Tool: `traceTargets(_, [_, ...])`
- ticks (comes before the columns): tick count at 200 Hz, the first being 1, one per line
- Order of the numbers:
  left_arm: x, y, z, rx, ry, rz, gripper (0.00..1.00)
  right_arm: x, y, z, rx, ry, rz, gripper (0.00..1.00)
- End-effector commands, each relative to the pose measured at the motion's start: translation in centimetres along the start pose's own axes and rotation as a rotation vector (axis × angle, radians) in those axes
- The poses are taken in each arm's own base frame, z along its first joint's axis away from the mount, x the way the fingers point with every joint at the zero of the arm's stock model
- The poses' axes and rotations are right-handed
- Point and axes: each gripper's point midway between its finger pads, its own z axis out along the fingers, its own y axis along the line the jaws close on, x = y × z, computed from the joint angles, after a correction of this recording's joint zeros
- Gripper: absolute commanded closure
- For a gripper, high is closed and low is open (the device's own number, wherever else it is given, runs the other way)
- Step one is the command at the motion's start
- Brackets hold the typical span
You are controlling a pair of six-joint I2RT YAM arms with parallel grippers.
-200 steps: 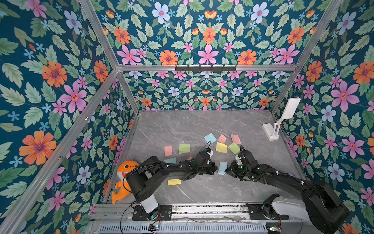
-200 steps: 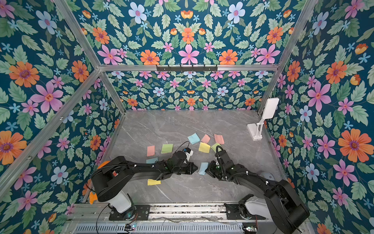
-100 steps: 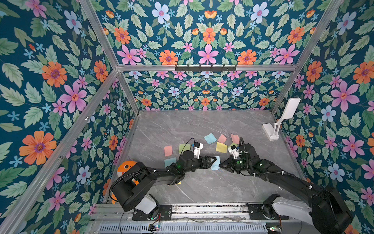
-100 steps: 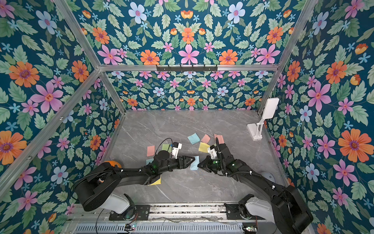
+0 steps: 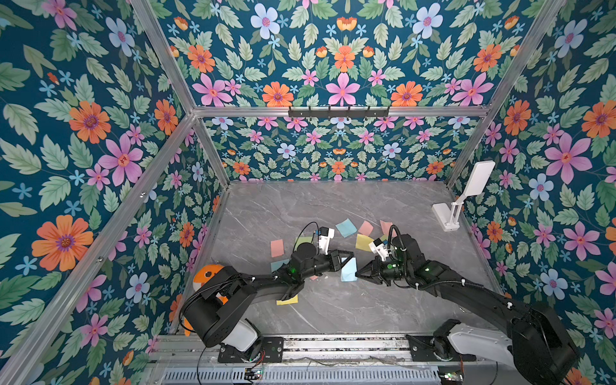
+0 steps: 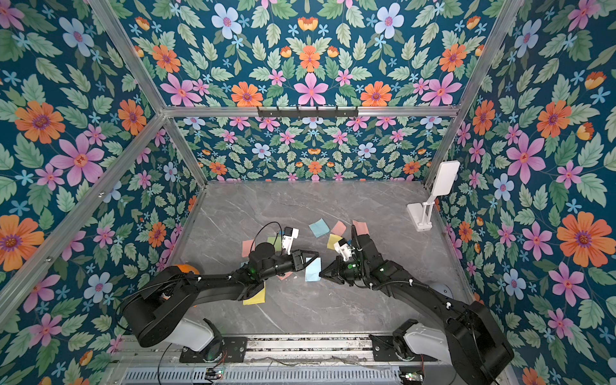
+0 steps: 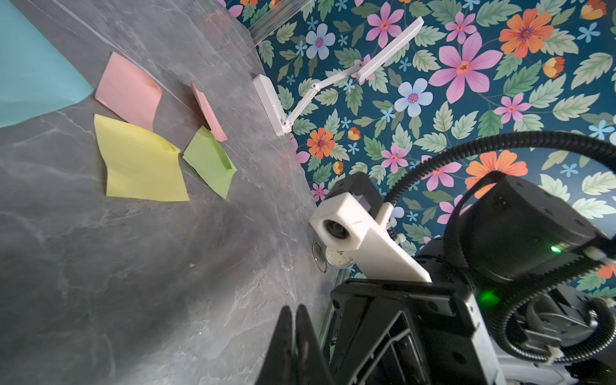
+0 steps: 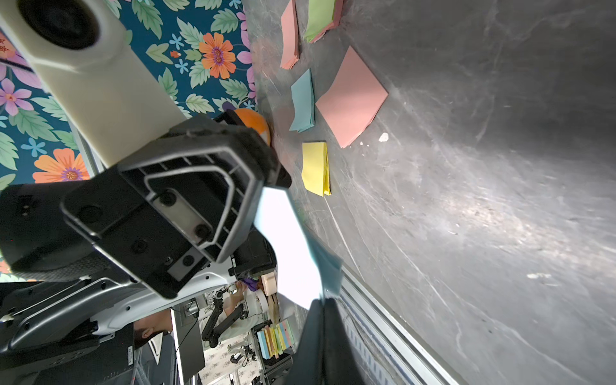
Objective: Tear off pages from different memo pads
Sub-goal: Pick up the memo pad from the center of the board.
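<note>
Right gripper (image 5: 357, 274), jaws closed, pinches the lower corner of a pale blue square paper page (image 5: 348, 270) suspended between both grippers. Left gripper (image 5: 351, 255), jaws likewise closed, meets the page's upper edge; grip there unclear. Pastel square memo pads (image 5: 276, 247) lie beside the left gripper; loose pastel pages (image 5: 364, 242) lie beyond both.
</note>
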Motion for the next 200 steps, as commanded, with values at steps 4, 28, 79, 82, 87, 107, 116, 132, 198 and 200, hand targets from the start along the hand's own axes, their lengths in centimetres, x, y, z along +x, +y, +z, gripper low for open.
traceTargets(4, [0.5, 0.0, 0.0, -0.007, 0.037, -0.01, 1.0, -0.1, 1.1, -0.2, -0.03, 0.0, -0.021, 1.0])
traceTargets(28, [0.5, 0.0, -0.1, -0.022, 0.046, -0.004, 0.89, -0.1, 1.3, -0.3, -0.032, 0.0, -0.024, 1.0])
traceTargets(79, [1.0, 0.1, -0.6, -0.027, 0.064, -0.015, 1.0, -0.3, 1.6, -0.2, -0.035, 0.0, -0.033, 1.0])
traceTargets(82, [1.0, 0.1, -0.6, -0.028, 0.063, -0.016, 1.0, -0.3, 1.6, -0.2, -0.035, 0.002, -0.032, 1.0])
traceTargets(87, [1.0, 0.2, -0.7, -0.03, 0.061, -0.019, 1.0, -0.3, 1.6, -0.2, -0.035, 0.003, -0.033, 1.0])
traceTargets(107, [0.4, 0.8, -1.2, -0.06, 0.047, -0.037, 1.0, 0.0, 0.9, -0.5, 0.015, -0.003, -0.075, 0.87])
traceTargets(116, [0.2, 1.2, -1.5, -0.081, 0.046, -0.038, 1.0, 0.1, 0.4, -0.9, 0.074, -0.021, -0.127, 0.76])
traceTargets(132, [0.3, 1.6, -1.7, -0.107, 0.065, -0.035, 1.0, 0.4, -0.5, -1.7, 0.229, -0.062, -0.266, 0.61])
traceTargets(198, [1.0, 0.9, -1.3, -0.066, 0.115, -0.058, 1.0, 1.6, -0.5, -1.5, 0.639, -0.029, -0.74, 0.37])
traceTargets(200, [0.9, 0.8, -1.3, -0.064, 0.114, -0.058, 1.0, 1.6, -0.4, -1.4, 0.641, -0.024, -0.744, 0.36])
